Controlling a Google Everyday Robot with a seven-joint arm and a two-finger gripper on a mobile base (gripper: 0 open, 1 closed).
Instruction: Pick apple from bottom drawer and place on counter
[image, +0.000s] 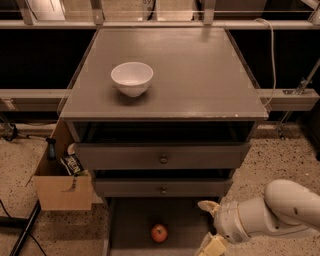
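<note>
A small red apple (159, 233) with a yellowish patch lies on the floor of the pulled-out bottom drawer (131, 220), near its middle. My gripper (209, 226) hangs at the drawer's right side, to the right of the apple and apart from it. It is open, its pale fingers (206, 205) spread with nothing between them. The white arm reaches in from the lower right. Above, the counter (200, 75) is a broad grey-brown top.
A white bowl (132, 78) stands on the counter's left half. Two shut grey drawers with round knobs (163, 159) sit above the open one. An open cardboard box (62, 190) with odds and ends stands on the speckled floor, left of the cabinet.
</note>
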